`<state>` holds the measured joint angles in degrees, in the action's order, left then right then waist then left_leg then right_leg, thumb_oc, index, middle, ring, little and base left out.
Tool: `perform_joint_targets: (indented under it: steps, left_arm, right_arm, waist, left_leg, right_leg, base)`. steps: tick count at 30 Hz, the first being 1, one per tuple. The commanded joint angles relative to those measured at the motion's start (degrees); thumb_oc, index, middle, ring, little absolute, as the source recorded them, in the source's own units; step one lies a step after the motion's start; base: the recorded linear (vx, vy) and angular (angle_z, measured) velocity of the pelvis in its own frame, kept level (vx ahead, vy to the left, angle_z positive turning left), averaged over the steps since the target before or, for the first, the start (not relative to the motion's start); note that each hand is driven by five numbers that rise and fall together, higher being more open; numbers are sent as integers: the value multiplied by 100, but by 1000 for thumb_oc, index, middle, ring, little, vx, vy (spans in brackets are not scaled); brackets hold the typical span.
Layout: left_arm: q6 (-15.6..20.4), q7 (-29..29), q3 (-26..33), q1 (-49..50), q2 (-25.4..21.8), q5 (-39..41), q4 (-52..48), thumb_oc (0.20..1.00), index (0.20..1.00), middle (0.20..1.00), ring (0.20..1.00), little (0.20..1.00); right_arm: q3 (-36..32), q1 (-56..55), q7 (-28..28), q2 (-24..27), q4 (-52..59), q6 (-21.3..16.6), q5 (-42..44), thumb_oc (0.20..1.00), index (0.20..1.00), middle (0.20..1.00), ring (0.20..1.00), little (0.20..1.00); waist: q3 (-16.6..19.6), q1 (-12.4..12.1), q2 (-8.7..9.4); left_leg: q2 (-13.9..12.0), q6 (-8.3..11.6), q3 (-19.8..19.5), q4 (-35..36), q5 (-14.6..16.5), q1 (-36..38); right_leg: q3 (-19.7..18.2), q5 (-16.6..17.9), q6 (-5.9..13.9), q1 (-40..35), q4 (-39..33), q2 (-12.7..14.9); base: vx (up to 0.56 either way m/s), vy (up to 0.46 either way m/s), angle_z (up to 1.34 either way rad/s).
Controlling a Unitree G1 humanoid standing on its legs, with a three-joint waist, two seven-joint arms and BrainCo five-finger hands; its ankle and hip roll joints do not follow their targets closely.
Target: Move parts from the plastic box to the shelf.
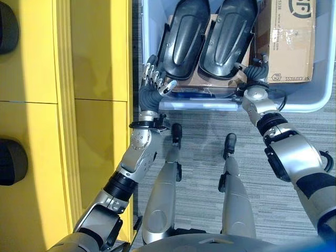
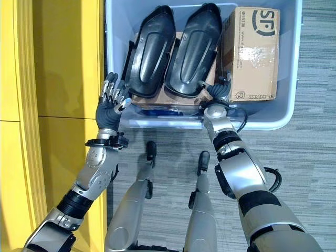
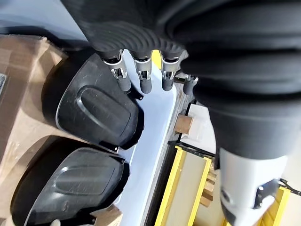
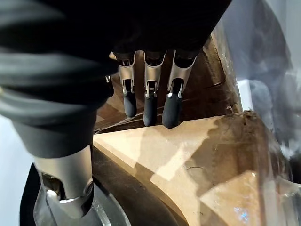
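Presently, entry for the plastic box and its contents:

Plastic box [image 2: 294, 113]: pale grey-blue tub on the carpeted floor [image 2: 294, 168], directly ahead of the robot, its left wall close beside the shelf.

Parts: 2 black moulded shells lying side by side in the box's left half — left part [image 2: 149, 50] and right part [image 2: 191, 50] — both resting on a flat brown cardboard sheet [image 2: 142, 98], so they sit high and reachable.

Cardboard carton [image 2: 251, 52]: taped, in the box's right half, just beside the right part; it narrows the room on that side.

Left hand [image 2: 111, 102]: at the box's near-left corner, by the near end of the left part, fingers relaxed and spread, holding nothing — it reads as waiting by the box's left wall.

Right hand [image 1: 253, 72]: inside the box at its near edge, between the right part and the carton; fingers loosely extended over the cardboard in the right wrist view, gripping nothing that I can see.

Shelf [image 1: 100, 105]: yellow, along the robot's left; 2 dark rounded items [image 1: 10, 160] already at its far left edge, likely parts of the same kind.

Obstructions: the box's near rim and left wall stand between the shells and the shelf, so a part would likely need lifting clear first.
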<state>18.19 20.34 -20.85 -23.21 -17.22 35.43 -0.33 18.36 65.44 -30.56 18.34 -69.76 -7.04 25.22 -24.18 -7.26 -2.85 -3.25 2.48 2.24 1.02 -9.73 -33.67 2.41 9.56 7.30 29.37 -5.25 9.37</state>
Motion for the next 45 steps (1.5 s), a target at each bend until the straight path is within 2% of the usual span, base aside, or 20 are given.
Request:
perform_joint_targets:
  steps: [1, 22, 23, 24, 25, 40, 45]
  left_arm:
    - [313, -76, -141, -132, -163, -11, -678, 1000, 1000, 1000, 1000, 1000]
    - [309, -158, -266, -202, -227, 36, -815, 1000, 1000, 1000, 1000, 1000]
    - [305, -165, -268, -204, -220, 44, -813, 1000, 1000, 1000, 1000, 1000]
    - [301, -173, -270, -193, -202, 41, -810, 1000, 1000, 1000, 1000, 1000]
    - [302, -171, -273, -186, -201, 38, -808, 1000, 1000, 1000, 1000, 1000]
    - [273, -204, -286, -88, -194, 84, -839, 1000, 1000, 1000, 1000, 1000]
    - [295, -222, -262, -58, -225, 106, -828, 1000, 1000, 1000, 1000, 1000]
  right_arm:
    - [168, 467, 92, -38, -108, 34, 41, 1000, 1000, 1000, 1000, 1000]
    - [249, 857, 213, 406, -741, 407, -148, 1000, 1000, 1000, 1000, 1000]
    - [267, 853, 219, 418, -760, 423, -193, 878, 878, 878, 878, 878]
    - [281, 823, 257, 428, -755, 433, -222, 426, 426, 426, 426, 426]
    - [285, 818, 262, 448, -760, 438, -233, 200, 200, 200, 200, 200]
    - [229, 793, 246, 479, -775, 472, -330, 200, 200, 200, 200, 200]
    - [194, 738, 227, 434, -500, 313, -194, 200, 200, 200, 200, 200]
  waist:
    - [-43, -209, -98]
    - [-150, -487, -213]
    - [-155, -499, -220]
    - [-157, -508, -231]
    - [-154, -512, -233]
    - [-115, -462, -238]
    - [-105, -404, -188]
  left_leg:
    - [454, -119, -660, -393, 615, -18]
    - [573, -147, -874, -458, 579, -165]
    - [578, -146, -873, -457, 579, -166]
    - [584, -149, -875, -461, 576, -171]
    - [588, -150, -881, -462, 576, -167]
    - [599, -164, -873, -465, 605, -84]
    - [582, -168, -833, -492, 623, -36]
  right_leg:
    - [315, -356, -18, 129, 470, 35]
    - [527, -380, 8, 83, 493, 120]
    - [541, -387, 13, 79, 495, 124]
    - [546, -394, 16, 81, 503, 127]
    - [552, -397, 17, 77, 509, 130]
    - [542, -409, 18, 7, 515, 156]
    - [515, -423, -1, -16, 538, 136]
  base:
    - [-1, 2, 9]
    - [-5, 5, 6]
    - [0, 0, 0]
    - [0, 0, 0]
    - [0, 0, 0]
    - [0, 0, 0]
    - [0, 0, 0]
